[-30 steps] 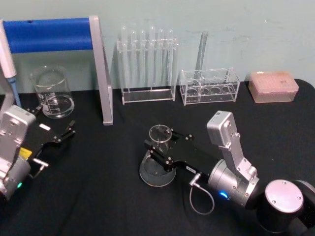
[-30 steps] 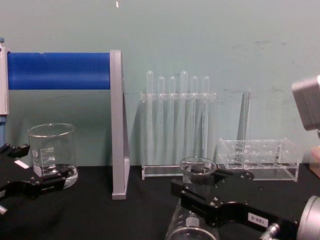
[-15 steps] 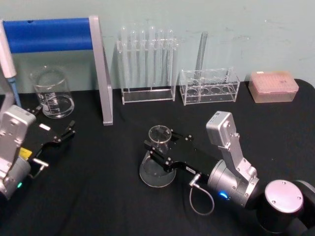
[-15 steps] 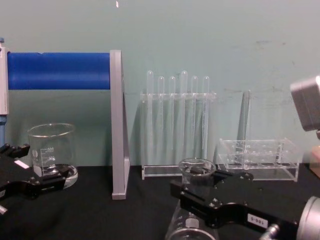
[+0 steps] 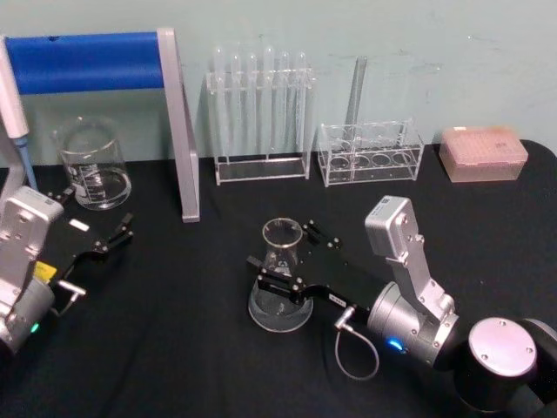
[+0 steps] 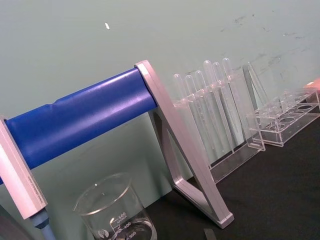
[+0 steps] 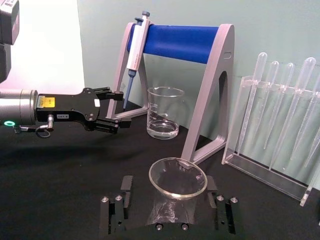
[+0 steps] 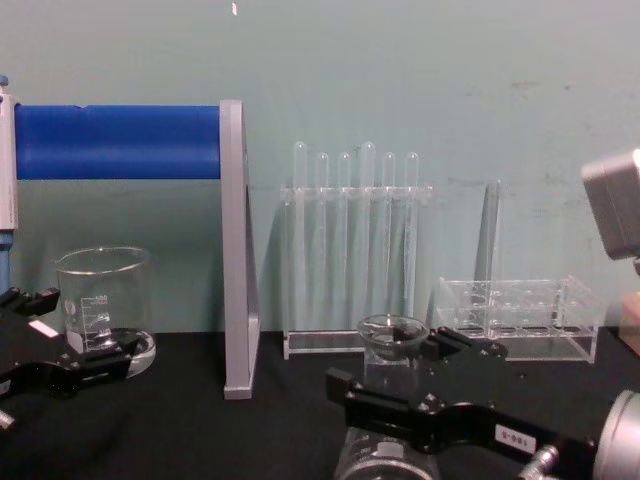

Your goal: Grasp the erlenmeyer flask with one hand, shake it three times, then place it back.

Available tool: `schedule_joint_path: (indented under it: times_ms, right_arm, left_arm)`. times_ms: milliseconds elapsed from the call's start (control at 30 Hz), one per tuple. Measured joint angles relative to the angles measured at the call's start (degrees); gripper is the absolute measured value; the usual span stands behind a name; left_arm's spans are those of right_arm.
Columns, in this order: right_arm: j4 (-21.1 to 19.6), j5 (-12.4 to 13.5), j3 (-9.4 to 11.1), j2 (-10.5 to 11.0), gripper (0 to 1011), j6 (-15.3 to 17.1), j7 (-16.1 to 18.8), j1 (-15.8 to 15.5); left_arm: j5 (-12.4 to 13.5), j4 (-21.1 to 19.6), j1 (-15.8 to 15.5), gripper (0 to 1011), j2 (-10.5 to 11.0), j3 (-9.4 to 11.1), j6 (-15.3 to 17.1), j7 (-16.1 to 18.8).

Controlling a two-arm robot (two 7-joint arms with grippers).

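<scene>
The erlenmeyer flask is clear glass and stands upright on the black table, a little right of centre. In the chest view the flask sits low and near. My right gripper, the hand with the small white label, is open with one finger on each side of the flask's neck. The right wrist view shows a gap between the flask and each finger of the right gripper. My left gripper rests open at the left near the beaker, holding nothing.
A glass beaker stands at the back left under the blue-barred pipette stand, with a pipette hanging on it. Behind the flask are a test tube rack, a clear low rack and a pink tip box.
My right gripper's fingers have spread away from the flask's neck. The flask stays upright on the table in the same spot. The left arm has not moved.
</scene>
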Motion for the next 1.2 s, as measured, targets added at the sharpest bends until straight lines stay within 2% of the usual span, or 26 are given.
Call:
schedule_joint_path:
  times_ms: [67,100,200,367,500,633,733,767,933,1033,1200]
  right_arm:
    - [0.0,0.0,0.0,0.0,916,0.0,0.0,0.0]
    - [0.0,0.0,0.0,0.0,963,0.0,0.0,0.0]
    - [0.0,0.0,0.0,0.0,1002,0.0,0.0,0.0]
    - [0.0,0.0,0.0,0.0,1000,0.0,0.0,0.0]
    - [-0.6,1.0,0.3,0.9,1000,0.4,1.2,-0.1]
    - [-2.1,2.3,0.8,2.5,1000,1.2,2.5,-0.9]
    - [-4.5,3.9,1.4,4.9,1000,1.6,4.0,-2.4]
    - [-4.5,3.9,1.4,4.9,1000,1.6,4.0,-2.4]
    - [-7.9,6.0,2.2,8.7,1000,2.1,5.8,-4.8]
    - [-10.4,7.7,3.4,11.6,1000,2.7,6.1,-7.2]
    - [-12.8,9.4,5.3,14.4,1000,3.0,5.7,-9.9]
  left_arm:
    - [0.0,0.0,0.0,1001,0.0,0.0,0.0,0.0]
    - [0.0,0.0,0.0,1001,0.0,0.0,0.0,0.0]
    - [0.0,0.0,0.0,1001,0.0,0.0,0.0,0.0]
    - [0.0,0.0,0.0,1001,0.0,0.0,0.0,0.0]
    - [0.0,0.0,0.0,1001,0.0,0.0,0.0,0.0]
    - [0.0,0.0,0.0,1001,0.0,0.0,0.0,0.0]
    - [0.0,0.0,0.0,1001,0.0,0.0,0.0,0.0]
    - [0.0,0.0,0.0,1001,0.0,0.0,0.0,0.0]
    - [0.0,0.0,0.0,1001,0.0,0.0,0.0,0.0]
    - [0.0,0.0,0.0,1001,0.0,0.0,0.0,0.0]
    - [0.0,0.0,0.0,1001,0.0,0.0,0.0,0.0]
